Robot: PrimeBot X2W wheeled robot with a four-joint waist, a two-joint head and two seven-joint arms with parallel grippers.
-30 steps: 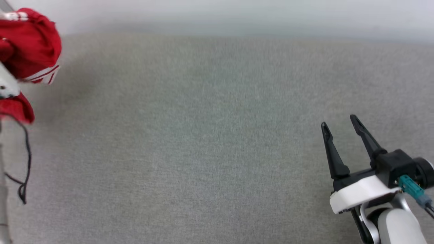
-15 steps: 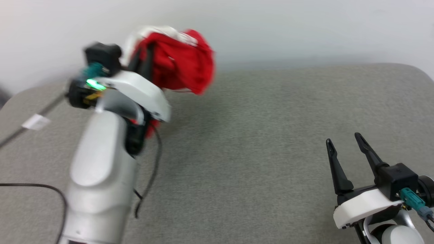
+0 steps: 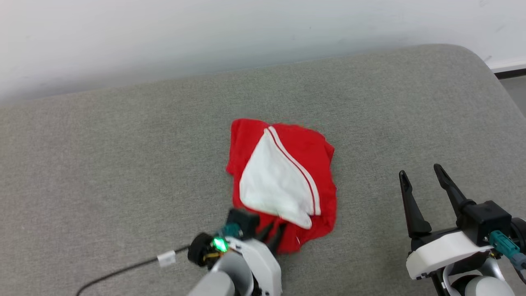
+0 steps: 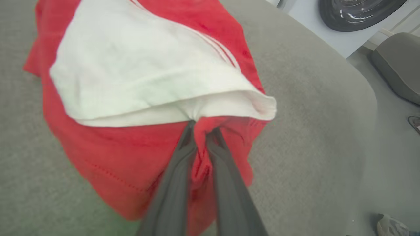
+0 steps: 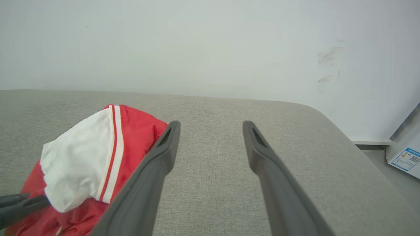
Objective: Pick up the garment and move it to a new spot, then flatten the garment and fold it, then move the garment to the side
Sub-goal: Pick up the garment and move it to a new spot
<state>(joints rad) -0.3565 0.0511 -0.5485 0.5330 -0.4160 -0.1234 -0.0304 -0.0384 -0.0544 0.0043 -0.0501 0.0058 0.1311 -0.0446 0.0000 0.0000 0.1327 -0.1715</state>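
The garment (image 3: 283, 181) lies bunched on the grey cushion (image 3: 123, 164), red with a white sleeve and striped trim on top. My left gripper (image 3: 276, 233) sits at its near edge, shut on a fold of the red cloth. In the left wrist view the two dark fingers (image 4: 177, 170) pinch the garment (image 4: 137, 75) just under the white sleeve. My right gripper (image 3: 422, 172) stands open to the right of the garment, apart from it, nothing between its fingers. The right wrist view shows the garment (image 5: 85, 164) at lower left and the open right gripper (image 5: 210, 126).
The grey cushion ends in a rounded corner (image 3: 472, 57) at the far right, with a pale wall (image 3: 246, 28) behind. A black cable with a white tag (image 3: 166, 258) trails from the left arm. A washer door (image 4: 357, 13) stands beyond the cushion.
The head camera has swung. My left gripper has come down from high at the back with the garment, which now rests bunched on the cushion. The right gripper has moved but is still open.
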